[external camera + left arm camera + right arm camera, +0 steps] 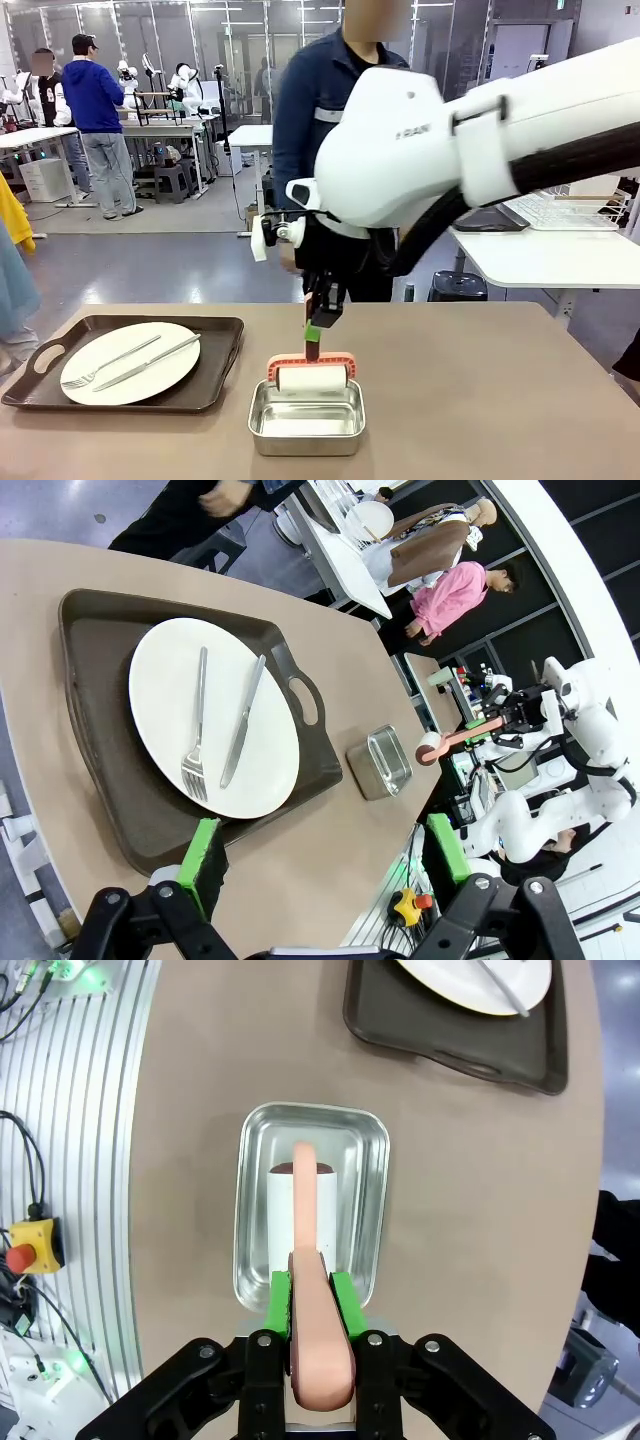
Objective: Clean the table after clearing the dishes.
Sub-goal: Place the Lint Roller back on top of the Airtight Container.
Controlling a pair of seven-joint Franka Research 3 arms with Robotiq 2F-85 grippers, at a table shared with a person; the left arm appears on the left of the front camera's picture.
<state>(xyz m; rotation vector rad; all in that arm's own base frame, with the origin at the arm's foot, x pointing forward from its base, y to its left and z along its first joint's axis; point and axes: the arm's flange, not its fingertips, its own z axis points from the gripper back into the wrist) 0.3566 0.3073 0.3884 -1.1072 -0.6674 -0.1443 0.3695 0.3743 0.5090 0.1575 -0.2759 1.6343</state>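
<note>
Matte beige-brown worktop (480,400), flat. One round white plate (130,362) sits centred on dark brown handled tray (222,340) nr worktop's left edge. Fork (110,365) & knife (150,362) lie approx parallel on plate, which looks clean.

The right arm (480,140) reaches in from the right side and across the middle. Its white wrist bends so that the right gripper (316,334) points straight down. In the right wrist view, the right gripper (312,1288) has its jaws closed tight on a pink handle (320,1360). The handle runs forward from between the two green pads (281,1302) and touches both.

The left gripper (322,845) hangs tilted with its jaws spread wide apart. Its green pads (203,852) face each other across a bare gap, nothing between them. The black fingers (140,920) below them are splayed outward.
</note>
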